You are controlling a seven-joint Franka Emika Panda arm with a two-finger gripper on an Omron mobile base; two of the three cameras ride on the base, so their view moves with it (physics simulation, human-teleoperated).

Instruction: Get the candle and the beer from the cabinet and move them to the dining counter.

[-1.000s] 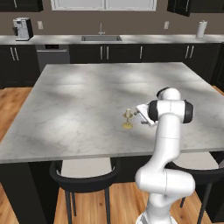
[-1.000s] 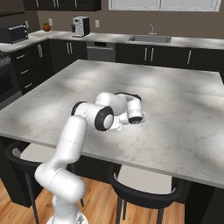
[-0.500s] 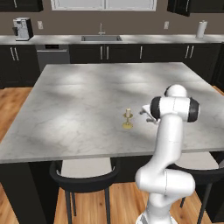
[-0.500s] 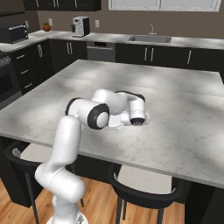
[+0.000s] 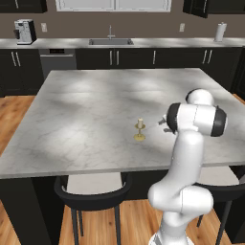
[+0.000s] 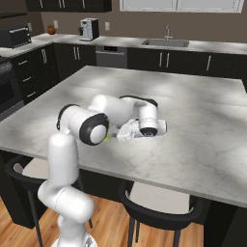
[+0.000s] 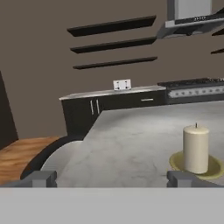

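Observation:
The candle (image 5: 139, 130), a short cream stub on a brass holder, stands upright on the marble dining counter (image 5: 86, 110). My gripper (image 5: 162, 123) hovers low over the counter just right of it, open, holding nothing. In the hand view the candle (image 7: 196, 148) stands a little ahead of the right fingertip (image 7: 183, 177), outside the gap of the gripper (image 7: 111, 177). In the right base view my arm covers most of the candle; a yellowish bit of its holder (image 6: 107, 139) shows. The beer is out of view. Black upper cabinets (image 5: 24, 5) show at the top edge.
Dark stools (image 5: 93, 191) sit under the counter's near edge. Beyond the island runs a wall worktop with a sink (image 5: 111, 41), a coffee machine (image 5: 25, 31) and a paper-towel roll (image 5: 219, 32). A microwave (image 6: 17, 36) stands at the far left.
The hand has drawn back to the right, away from the candle, and the arm's elbow has swung with it. The candle stays upright where it stood.

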